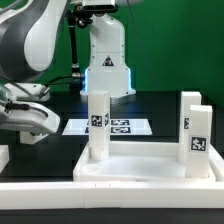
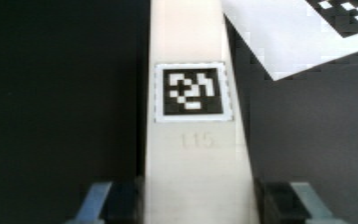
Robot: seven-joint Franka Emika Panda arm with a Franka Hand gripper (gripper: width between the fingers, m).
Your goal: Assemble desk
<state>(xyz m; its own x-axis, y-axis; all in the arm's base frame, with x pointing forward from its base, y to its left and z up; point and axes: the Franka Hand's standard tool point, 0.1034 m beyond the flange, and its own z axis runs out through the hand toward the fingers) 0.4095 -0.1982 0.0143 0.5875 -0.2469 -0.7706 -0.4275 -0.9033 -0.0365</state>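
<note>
I judge three white square tagged legs (image 1: 98,125) already stand in the white rimmed plastic top (image 1: 140,166); my hand (image 2: 194,200) straddles another leg (image 2: 194,120), grip unconfirmed.

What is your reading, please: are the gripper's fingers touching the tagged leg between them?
Touching. The wrist view shows the leg lying between the fingers of the gripper.

Arm (image 1: 30,40) low, jaws prob. closed round leg (image 2: 194,110)
</note>
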